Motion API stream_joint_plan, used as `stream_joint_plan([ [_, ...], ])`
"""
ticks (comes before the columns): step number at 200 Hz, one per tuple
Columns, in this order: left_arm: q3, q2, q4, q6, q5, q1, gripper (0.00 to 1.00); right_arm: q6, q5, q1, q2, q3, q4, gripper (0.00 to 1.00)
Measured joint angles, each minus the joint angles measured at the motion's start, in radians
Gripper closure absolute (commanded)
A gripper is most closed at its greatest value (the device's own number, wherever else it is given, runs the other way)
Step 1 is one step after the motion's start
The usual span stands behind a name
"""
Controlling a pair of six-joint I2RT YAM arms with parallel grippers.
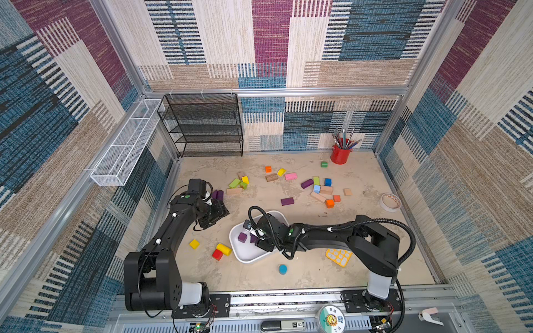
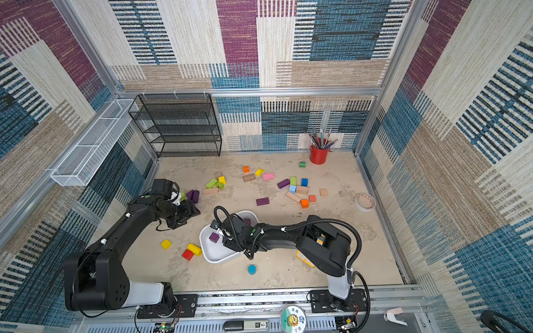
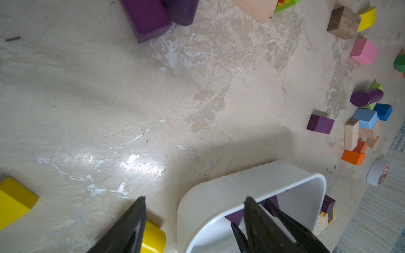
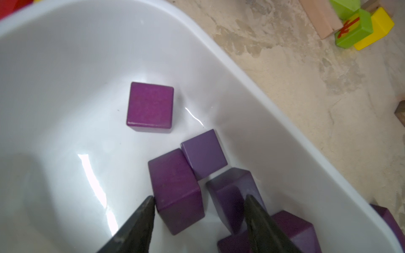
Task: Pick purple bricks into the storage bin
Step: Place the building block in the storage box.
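Storage bin: the storage bin [image 1: 248,261] [image 2: 216,259], a white glossy tub, sat on the floor at lower centre in both top views, under the right arm's wrist
Right gripper: the right gripper [image 4: 199,197] hung inside the bin with its fingers apart, set wider than the brick below them; one fingertip [image 4: 149,203] lay at that brick's edge, and contact could not be told; nothing was clamped
Left gripper: the left gripper [image 3: 195,198] [image 1: 215,214] was at centre left in the top views, fingers apart and holding nothing; bare floor, the yellow cylinder and part of the bin showed between them
Purple bricks in bin: the purple bricks [image 1: 242,237] numbered five in the right wrist view
- lone cube [image 4: 150,107], standing apart
- paler cube [image 4: 203,153], touching the oblong block [image 4: 177,190]
- curved piece [image 4: 232,192], just beside that block
- last brick [image 4: 295,230], partly behind a finger
Purple bricks on floor:
- purple bar [image 1: 287,201], right of centre and apart from other blocks
- rounded purple bar [image 1: 307,183], just beside a green and blue cluster at centre right
- purple pair [image 1: 217,195], side by side just beyond the left gripper
Other blocks:
- pink block [image 1: 290,176] and blue cube [image 1: 328,182], in the upper half of the floor
- yellow cube [image 1: 194,244], yellow cylinder [image 1: 224,249] and red block [image 1: 217,255], left of the bin
- blue disc [image 1: 283,269], below the bin
Fixtures:
- black mesh rack [image 1: 202,125], at the back wall
- white wire basket [image 1: 124,144], on the left wall
- red pot [image 1: 340,154] with pencils, at upper right of the floor
- tape roll [image 1: 390,201], at the floor's right edge
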Motion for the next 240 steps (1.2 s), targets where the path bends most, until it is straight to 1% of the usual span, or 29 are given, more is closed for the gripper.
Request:
stream_joint_plan([
  [63,0.007,0.006,-0.005,0.003,-0.002,-0.007,0.29,0.004,-0.002,-0.008,0.009,0.022,0.003,0.36],
  [95,0.009,0.009,-0.015,0.003,-0.027,-0.009,0.32,0.008,-0.027,-0.023,-0.013,0.023,0.003,0.36],
  [130,0.028,0.02,-0.041,0.002,-0.061,-0.013,0.36,0.03,-0.064,-0.043,-0.071,0.017,0.026,0.37],
  [142,0.04,0.027,-0.047,-0.001,-0.089,-0.013,0.38,0.039,-0.079,-0.05,-0.09,0.01,0.039,0.37],
  [210,0.129,0.06,-0.109,-0.023,-0.194,-0.021,0.42,0.129,-0.192,-0.095,-0.224,-0.074,0.122,0.37],
  [240,0.167,0.092,-0.127,-0.048,-0.242,-0.032,0.44,0.148,-0.209,-0.111,-0.3,-0.114,0.143,0.36],
])
